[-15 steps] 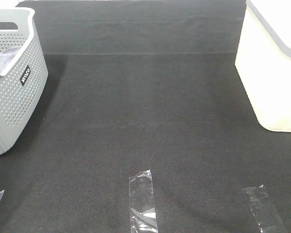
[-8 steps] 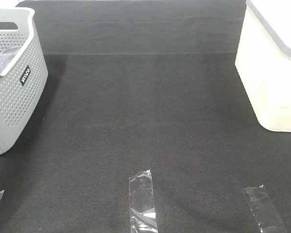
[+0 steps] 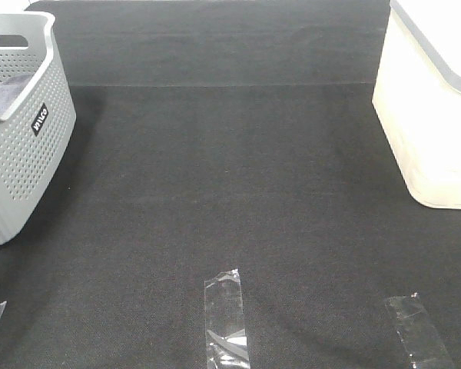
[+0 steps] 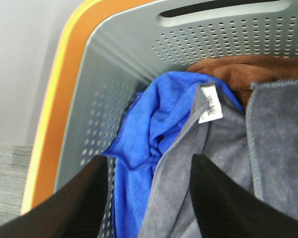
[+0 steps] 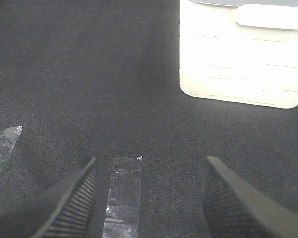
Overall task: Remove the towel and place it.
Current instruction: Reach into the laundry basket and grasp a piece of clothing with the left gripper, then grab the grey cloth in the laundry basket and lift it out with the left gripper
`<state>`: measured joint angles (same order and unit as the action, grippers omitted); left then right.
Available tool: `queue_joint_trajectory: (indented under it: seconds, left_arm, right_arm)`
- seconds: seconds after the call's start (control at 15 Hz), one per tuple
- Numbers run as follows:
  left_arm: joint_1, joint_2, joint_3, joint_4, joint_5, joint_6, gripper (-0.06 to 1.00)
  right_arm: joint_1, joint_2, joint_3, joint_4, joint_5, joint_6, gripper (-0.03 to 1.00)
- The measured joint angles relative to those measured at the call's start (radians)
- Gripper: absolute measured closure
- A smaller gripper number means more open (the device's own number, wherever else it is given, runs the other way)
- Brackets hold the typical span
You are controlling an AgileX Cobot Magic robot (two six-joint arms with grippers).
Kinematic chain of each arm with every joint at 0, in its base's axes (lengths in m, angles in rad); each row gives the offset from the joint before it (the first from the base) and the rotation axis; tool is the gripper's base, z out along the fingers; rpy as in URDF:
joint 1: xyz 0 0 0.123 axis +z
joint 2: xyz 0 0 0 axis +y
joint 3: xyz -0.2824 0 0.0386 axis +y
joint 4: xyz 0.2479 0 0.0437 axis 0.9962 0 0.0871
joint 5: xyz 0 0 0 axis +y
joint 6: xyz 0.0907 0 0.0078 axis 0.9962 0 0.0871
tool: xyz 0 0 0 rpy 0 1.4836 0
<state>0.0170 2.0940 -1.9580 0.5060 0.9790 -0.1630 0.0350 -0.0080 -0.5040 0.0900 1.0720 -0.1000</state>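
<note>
The grey-lavender towel (image 4: 228, 163) lies in the perforated grey basket (image 4: 139, 64), its white label turned up. It rests over a bright blue cloth (image 4: 149, 124), with a brown cloth (image 4: 248, 69) behind. My left gripper (image 4: 151, 198) hangs open just above the towel and the blue cloth, gripping nothing. In the high view only a corner of the towel (image 3: 8, 88) shows inside the basket (image 3: 23, 146) at the far left. My right gripper (image 5: 149, 198) is open over the black mat, holding nothing. Neither gripper shows in the high view.
A white bin (image 3: 434, 115) with a grey rim stands at the back right of the black mat (image 3: 230, 177). Clear tape strips (image 3: 227, 319) lie along the mat's front edge. The basket has an orange rim (image 4: 54, 99).
</note>
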Motion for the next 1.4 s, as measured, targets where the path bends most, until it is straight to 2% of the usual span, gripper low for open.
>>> queue_joint_trajectory:
  seconds: [0.2,0.4,0.73,1.2,1.27,1.4]
  left_arm:
    - [0.0,0.127,-0.118,-0.022,0.044,0.09,0.45]
    - [0.0,0.173,-0.134,-0.03,0.044,0.129,0.44]
    - [0.054,0.211,-0.137,-0.058,0.007,0.132,0.44]
    - [0.06,0.256,-0.137,-0.1,-0.09,0.132,0.45]
    - [0.06,0.256,-0.137,-0.1,-0.094,0.132,0.49]
    - [0.06,0.256,-0.137,-0.1,-0.098,0.132,0.62]
  right_arm:
    - [0.0,0.0,0.0,0.0,0.0,0.0,0.39]
    - [0.0,0.0,0.0,0.0,0.0,0.0,0.39]
    - [0.0,0.0,0.0,0.0,0.0,0.0,0.39]
    - [0.0,0.0,0.0,0.0,0.0,0.0,0.39]
    - [0.0,0.0,0.0,0.0,0.0,0.0,0.39]
    - [0.0,0.0,0.0,0.0,0.0,0.0,0.39]
